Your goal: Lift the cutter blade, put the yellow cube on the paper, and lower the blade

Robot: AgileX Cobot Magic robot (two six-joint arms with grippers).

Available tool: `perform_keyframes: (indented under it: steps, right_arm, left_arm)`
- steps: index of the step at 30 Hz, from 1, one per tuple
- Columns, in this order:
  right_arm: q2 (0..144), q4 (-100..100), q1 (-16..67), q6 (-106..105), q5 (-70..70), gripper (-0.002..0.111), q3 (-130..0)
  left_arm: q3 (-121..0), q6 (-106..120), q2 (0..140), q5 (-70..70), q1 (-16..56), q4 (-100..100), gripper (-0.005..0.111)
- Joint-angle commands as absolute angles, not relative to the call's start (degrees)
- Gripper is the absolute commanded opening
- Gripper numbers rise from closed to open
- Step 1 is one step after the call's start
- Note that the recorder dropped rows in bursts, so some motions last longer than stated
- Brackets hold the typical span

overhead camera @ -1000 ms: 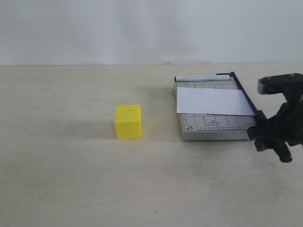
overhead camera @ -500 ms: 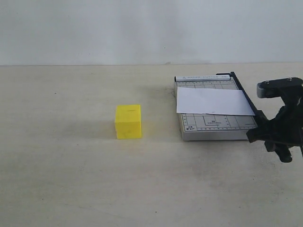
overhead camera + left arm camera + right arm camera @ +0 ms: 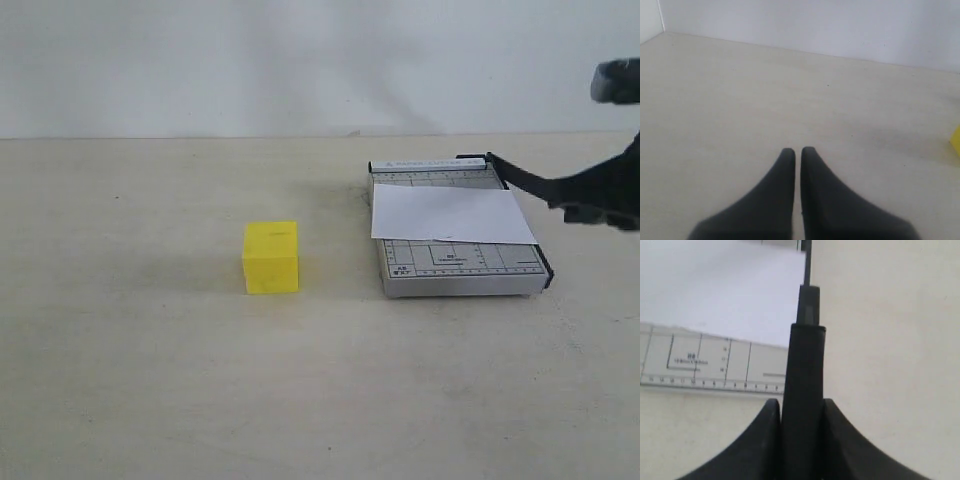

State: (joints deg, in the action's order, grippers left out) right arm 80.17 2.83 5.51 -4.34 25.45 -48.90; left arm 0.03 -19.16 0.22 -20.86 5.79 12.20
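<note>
The right pincer [image 3: 801, 410] was clenched around the thick round handle of the cutter blade [image 3: 520, 178]. The blade was held up at a slant. Its far end was hinged at the back corner of the grey cutter base [image 3: 455, 265], and its handle end was up in the air, off the base. The paper [image 3: 450, 215] lay flat across the base, and one edge reached almost to the edge of the base on the blade side. The yellow cube [image 3: 271, 257] sat on the tabletop [image 3: 150, 380], well apart from the base, on the side away from the blade. The left pincer [image 3: 797, 155] was closed tight with nothing in it, and it was far from the base.

The handle was smooth and round, so it could slip out of the grip. Then the blade would drop onto the base and could nick the paper. A sideways pull on the blade could drag the base along or tip it, and the loose paper could slide off. The left pincer would need to open before it could take the cube. If the cube ended up too near the blade side of the base, the blade could hit it when it came down.
</note>
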Motion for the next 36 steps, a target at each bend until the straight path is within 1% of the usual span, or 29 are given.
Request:
perform_keyframes:
  steps: [1,2,4,5,7,8,10,11,16,21,27,28,31,33,34,35,36]
  right_arm:
    - [74.44,2.60,5.72,-6.35,15.97,0.000,-51.92]
    - [73.73,2.60,5.72,-6.35,14.69,0.000,-51.92]
    - [72.27,2.77,5.72,-6.03,11.89,0.007,-51.92]
    - [71.74,3.02,5.72,-5.65,11.19,0.013,-51.92]
    - [71.29,3.67,5.72,-5.12,11.02,0.031,-51.92]
    - [71.20,3.95,5.72,-5.12,11.28,0.042,-51.92]
    - [71.20,3.93,5.72,-5.12,11.76,0.062,-51.62]
    - [71.20,4.22,5.72,-5.12,11.50,0.066,-50.99]
    - [69.76,5.19,5.72,-5.02,6.39,0.060,-44.31]
    - [63.71,5.33,5.72,-4.23,-2.10,0.059,-34.91]
    - [50.22,5.33,5.72,-0.71,-6.19,0.059,-26.49]
    - [44.74,5.33,5.72,0.44,-5.83,0.059,-24.53]
    - [34.25,5.33,5.72,3.10,-2.90,0.059,-21.03]
    - [26.56,5.33,5.72,2.85,1.46,0.050,-18.37]
    - [21.31,5.33,5.72,2.84,4.59,0.039,-16.67]
    - [18.81,5.33,5.72,2.84,6.07,0.033,-15.72]
    - [14.64,6.27,5.72,4.79,7.56,0.021,-14.00]
  left_arm:
    - [0.00,-19.55,0.00,-20.86,5.58,12.52,0.004]
    - [0.00,-19.55,0.00,-20.86,5.58,12.52,0.004]
    - [0.00,-19.55,0.00,-20.86,5.58,12.52,0.004]
    - [0.00,-19.55,0.00,-20.86,5.58,12.52,0.004]
    - [0.00,-19.55,0.00,-20.86,5.58,12.52,0.004]
    - [0.00,-19.55,0.00,-20.86,5.58,12.52,0.004]
    - [0.00,-19.55,0.00,-20.86,5.58,12.52,0.004]
    - [0.00,-19.55,0.00,-20.86,5.58,12.52,0.004]
    - [0.00,-19.55,0.00,-20.86,5.58,12.52,0.004]
    - [0.00,-19.55,0.00,-20.86,5.58,12.52,0.004]
    - [0.00,-19.55,0.00,-20.86,5.58,12.52,0.004]
    - [0.00,-19.55,0.00,-20.86,5.58,12.52,0.004]
    - [0.00,-19.55,0.00,-20.86,5.58,12.52,0.004]
    - [0.00,-19.55,0.00,-20.86,5.58,12.52,0.004]
    - [0.00,-19.55,0.00,-20.86,5.58,12.52,0.004]
    - [0.00,-19.55,0.00,-20.86,5.58,12.52,0.004]
    - [0.00,-19.55,0.00,-20.86,5.58,12.52,0.004]
